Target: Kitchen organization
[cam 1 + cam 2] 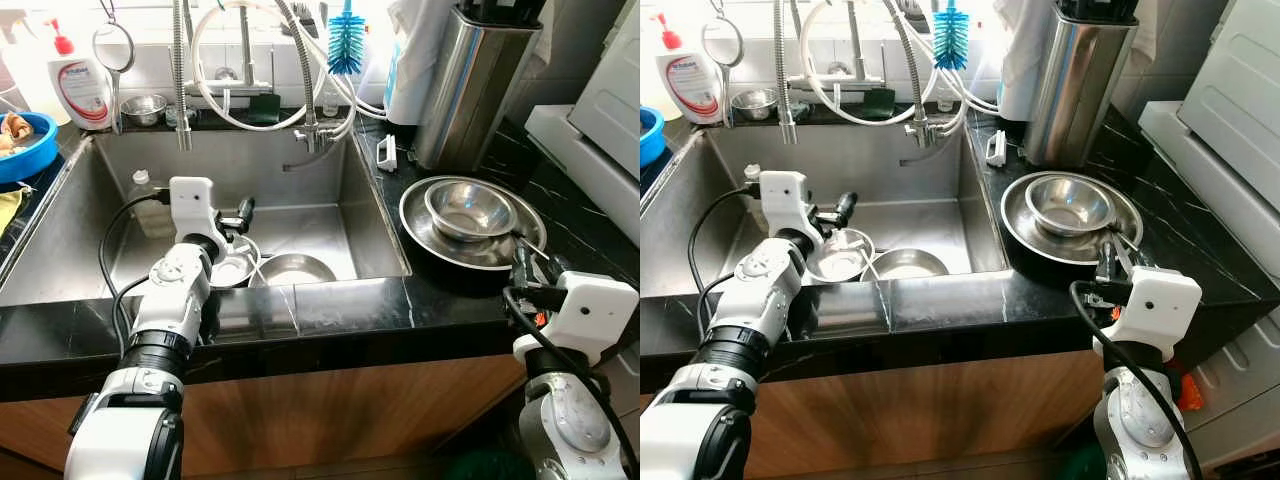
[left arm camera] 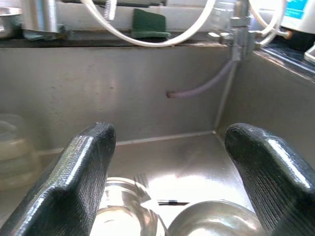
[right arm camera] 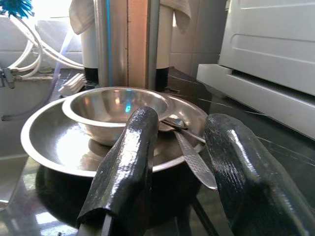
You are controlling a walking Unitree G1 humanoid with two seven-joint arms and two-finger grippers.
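Observation:
My left gripper (image 1: pixel 240 216) reaches into the steel sink (image 1: pixel 310 215), open, just above two steel bowls (image 1: pixel 296 268) on the sink floor. Nothing is between its fingers (image 2: pixel 83 167). On the black counter to the right, a wide steel dish (image 1: pixel 424 236) holds a smaller steel bowl (image 1: pixel 468 208) and a spoon (image 3: pixel 194 160) that leans over its near rim. My right gripper (image 3: pixel 179 132) is open at that near rim, with the spoon handle lying between its fingers, apart from them.
A plastic bottle (image 1: pixel 150 205) stands in the sink's left part. Faucet hoses (image 1: pixel 305 70), a blue brush (image 1: pixel 346 45) and a soap bottle (image 1: pixel 82 90) line the back ledge. A tall steel holder (image 1: pixel 475 85) stands behind the dish, a white appliance (image 1: pixel 600 110) at right.

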